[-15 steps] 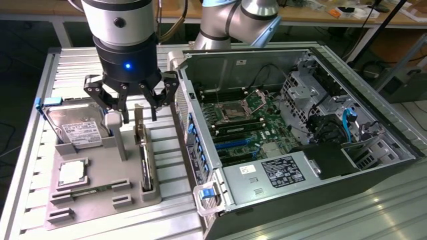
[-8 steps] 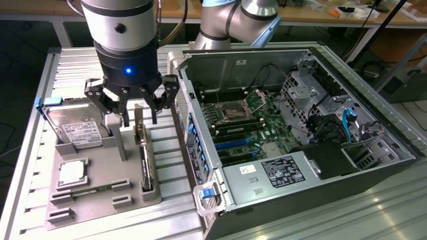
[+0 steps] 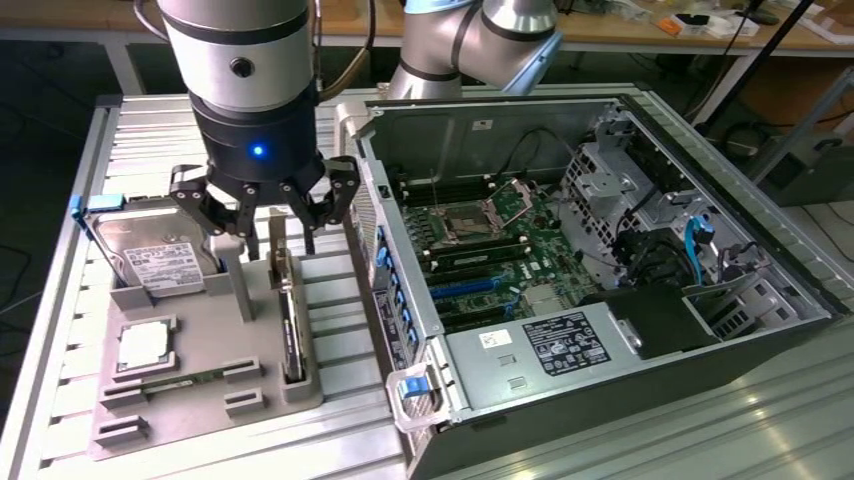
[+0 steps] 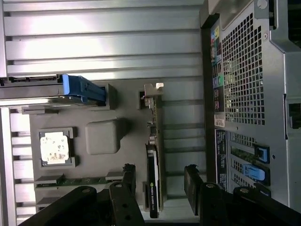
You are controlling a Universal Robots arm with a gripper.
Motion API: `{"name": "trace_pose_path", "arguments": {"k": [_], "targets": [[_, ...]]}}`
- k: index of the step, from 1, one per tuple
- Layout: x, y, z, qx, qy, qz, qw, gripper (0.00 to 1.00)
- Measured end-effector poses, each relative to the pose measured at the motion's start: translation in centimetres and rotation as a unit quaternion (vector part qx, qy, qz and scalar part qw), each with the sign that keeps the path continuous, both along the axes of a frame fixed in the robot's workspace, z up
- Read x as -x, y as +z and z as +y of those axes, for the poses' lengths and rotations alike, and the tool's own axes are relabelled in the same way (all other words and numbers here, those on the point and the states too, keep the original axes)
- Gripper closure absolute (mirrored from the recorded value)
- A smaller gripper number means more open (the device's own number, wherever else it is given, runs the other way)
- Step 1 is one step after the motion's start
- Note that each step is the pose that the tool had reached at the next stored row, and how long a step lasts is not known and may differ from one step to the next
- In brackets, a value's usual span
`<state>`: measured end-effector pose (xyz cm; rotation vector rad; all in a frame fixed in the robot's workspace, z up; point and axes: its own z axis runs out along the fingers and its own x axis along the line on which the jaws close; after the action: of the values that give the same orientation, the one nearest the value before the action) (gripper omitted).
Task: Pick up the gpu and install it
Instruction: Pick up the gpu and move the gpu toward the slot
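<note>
Gripper point(image 3: 271, 232) spread wide over the gpu point(image 3: 283, 320), grasping nothing.
The gpu stands on edge in the grey holder tray point(image 3: 200, 385), between the fingers point(image 4: 192, 181), untouched. A hard drive point(image 3: 158, 255) stands on the exterior view's left and the open computer case point(image 3: 641, 410) close on its right.

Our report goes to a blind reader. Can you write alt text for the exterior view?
The open gripper hovers over the gpu, which stands on edge in a grey tray. An opened computer case lies at the exterior view's right, a hard drive at its left.
</note>
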<state>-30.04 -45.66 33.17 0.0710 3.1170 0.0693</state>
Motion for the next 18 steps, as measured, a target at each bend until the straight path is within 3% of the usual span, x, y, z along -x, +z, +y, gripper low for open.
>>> {"name": "trace_pose_path", "arguments": {"k": [18], "targets": [[0.0,-0.76,-0.92,0.0,0.0,0.0003,1.0,0.46]]}}
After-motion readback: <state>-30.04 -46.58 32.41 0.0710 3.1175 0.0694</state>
